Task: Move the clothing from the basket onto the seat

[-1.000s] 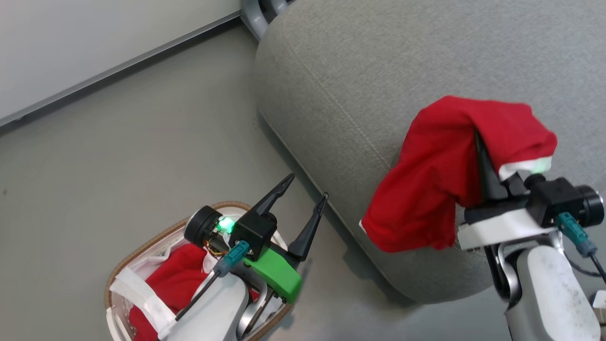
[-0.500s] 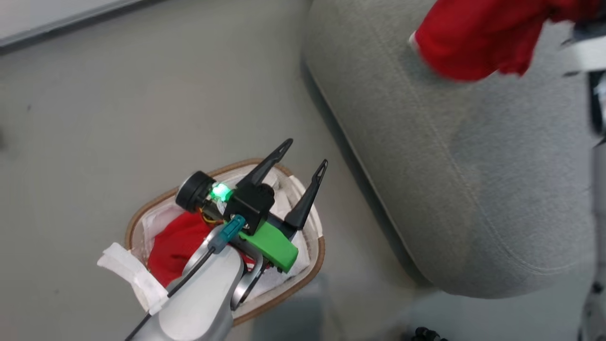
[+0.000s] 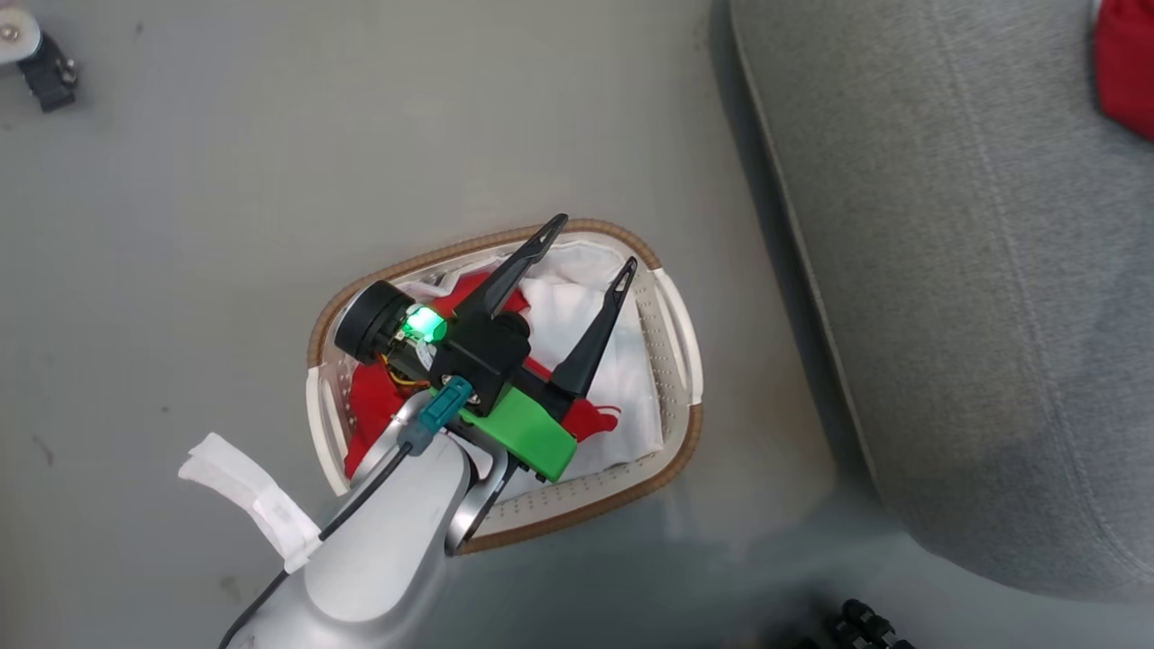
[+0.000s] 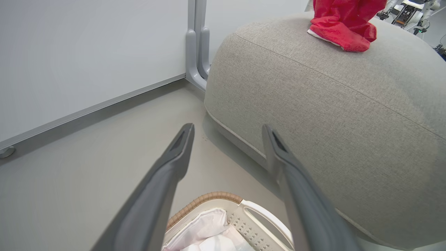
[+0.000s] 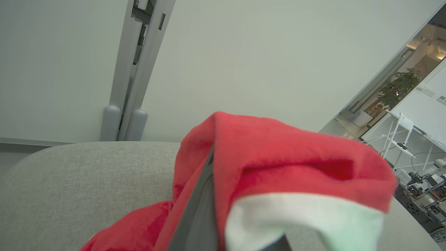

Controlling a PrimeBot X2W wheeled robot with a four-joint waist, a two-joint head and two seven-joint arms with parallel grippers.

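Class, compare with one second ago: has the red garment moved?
Yes. Against the seat, the red garment has gone from its near edge inward, over its top.

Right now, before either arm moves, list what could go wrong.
1. The red garment is draped over the right gripper's fingers above the grey seat; on release it may cling and get dragged back off.
2. The open left gripper hangs over the basket, where the white liner sheet lies against the red clothing; a grab may take the liner too.
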